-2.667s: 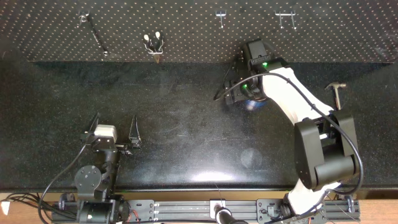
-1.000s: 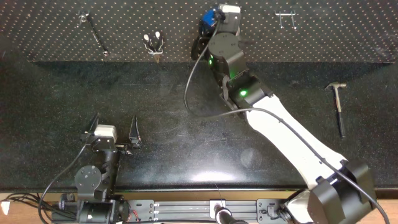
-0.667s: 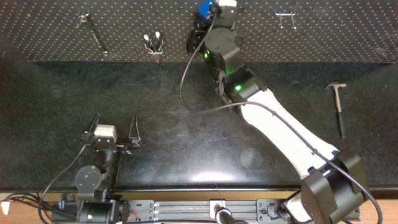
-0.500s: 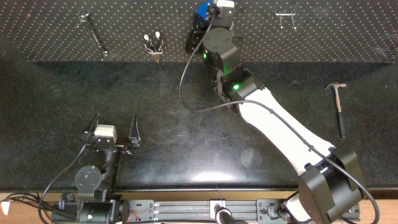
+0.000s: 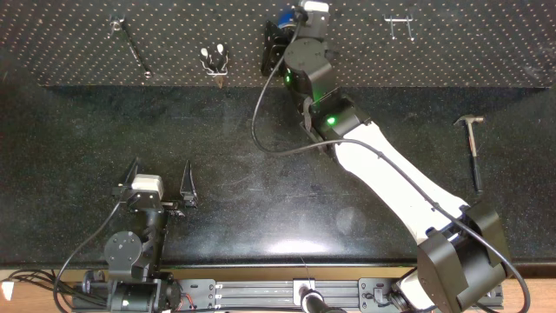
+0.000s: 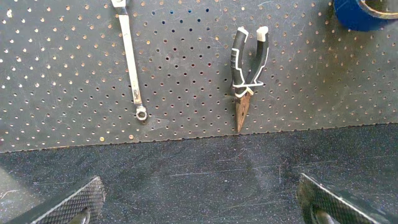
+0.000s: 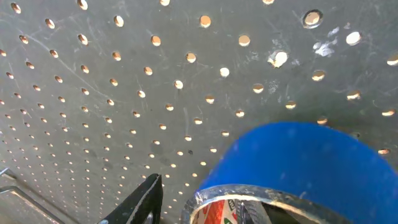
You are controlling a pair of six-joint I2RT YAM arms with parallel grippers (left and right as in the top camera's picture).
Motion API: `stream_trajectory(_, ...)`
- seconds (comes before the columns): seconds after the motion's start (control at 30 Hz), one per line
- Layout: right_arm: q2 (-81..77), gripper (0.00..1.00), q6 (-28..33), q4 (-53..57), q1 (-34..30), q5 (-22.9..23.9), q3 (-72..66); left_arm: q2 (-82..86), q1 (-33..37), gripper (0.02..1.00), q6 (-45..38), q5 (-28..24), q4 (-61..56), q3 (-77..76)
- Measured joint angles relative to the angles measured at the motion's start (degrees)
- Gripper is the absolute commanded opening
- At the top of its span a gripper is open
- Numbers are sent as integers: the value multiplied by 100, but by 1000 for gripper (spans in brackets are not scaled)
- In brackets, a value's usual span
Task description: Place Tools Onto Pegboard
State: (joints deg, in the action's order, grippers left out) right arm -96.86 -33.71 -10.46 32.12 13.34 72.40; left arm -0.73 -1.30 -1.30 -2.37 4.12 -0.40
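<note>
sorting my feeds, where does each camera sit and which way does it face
Top view: fixed overhead, looking down on table and pegboard; left arm and right arm show.
Left wrist view: on the left arm, low, facing the pegboard's wrench and pliers; the open left gripper shows.
Right wrist view: on the right arm, close against the pegboard; one finger shows beside the blue tape roll.
Shared: all three show the blue tape roll.

Right arm (image 5: 391,187): long white link, black joints, black base.
LEDs (image 5: 329,120): two, green, on right arm's black upper joints.
Cable (image 5: 255,117): thin, black, loose loop off right arm.
Left arm (image 5: 139,239): all black, round joint housings.
Wrist block (image 5: 146,183): pale grey box on left arm.
Left gripper (image 6: 202,202): black, pads (image 6: 78,200) cross-hatched.
Base wiring (image 5: 74,278): black bundle.
Rail (image 5: 261,291): black, pale fittings.
</note>
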Motion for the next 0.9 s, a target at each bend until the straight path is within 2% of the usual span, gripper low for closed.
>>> stream_trajectory(0.1, 0, 397, -9, 439, -24, -256, 122, 0, 0, 996, 0, 0, 0, 0)
stream_trajectory(0.23, 2, 400, -31, 1314, -133, -944, 776, 0, 0, 996, 0, 0, 0, 0)
stream_trajectory(0.33, 22, 397, -149, 1473, -184, -1410, 992, 0, 0, 996, 0, 0, 0, 0)
stream_trajectory(0.6, 24, 400, -815, 2457, -514, -2745, 1163, 0, 0, 996, 0, 0, 0, 0)
stream_trajectory(0.8, 164, 397, -866, 3862, -592, -2809, 1541, 0, 0, 996, 0, 0, 0, 0)
stream_trajectory(0.9, 883, 400, -734, 5007, -614, -1722, 1185, 0, 0, 996, 0, 0, 2, 0)
